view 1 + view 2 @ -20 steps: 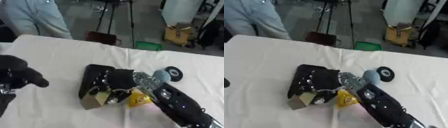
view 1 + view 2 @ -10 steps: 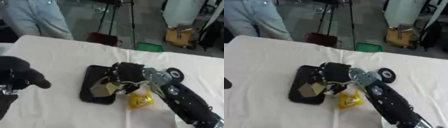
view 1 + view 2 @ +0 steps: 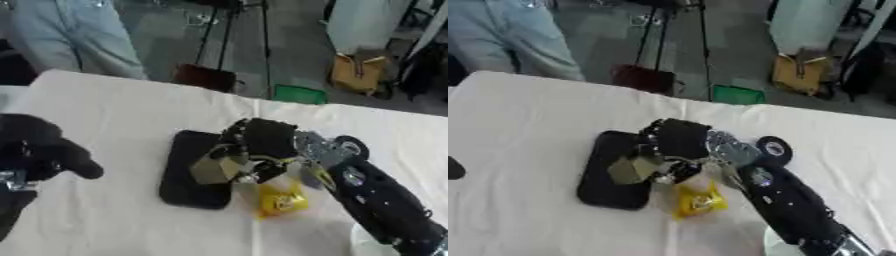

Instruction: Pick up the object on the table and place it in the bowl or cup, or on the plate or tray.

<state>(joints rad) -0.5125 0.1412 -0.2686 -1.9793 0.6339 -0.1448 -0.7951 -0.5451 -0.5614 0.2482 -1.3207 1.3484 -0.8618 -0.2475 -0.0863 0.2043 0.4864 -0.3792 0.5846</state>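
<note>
Tan block (image 3: 213,169) held in the right hand (image 3: 259,145), fingers curled round it, over the black tray (image 3: 194,170) on the desk. Looks rigid, light, possibly cardboard or wood; flat sides give the hold. Left hand (image 3: 39,152) idle at left edge, fingers curled, empty.

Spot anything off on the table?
Nothing stands out. The right hand holds a tan block over the black tray; a yellow packet lies just off the tray's right edge, not on it.

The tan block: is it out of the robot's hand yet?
No. The right hand curls round the tan block, over the black tray.
</note>
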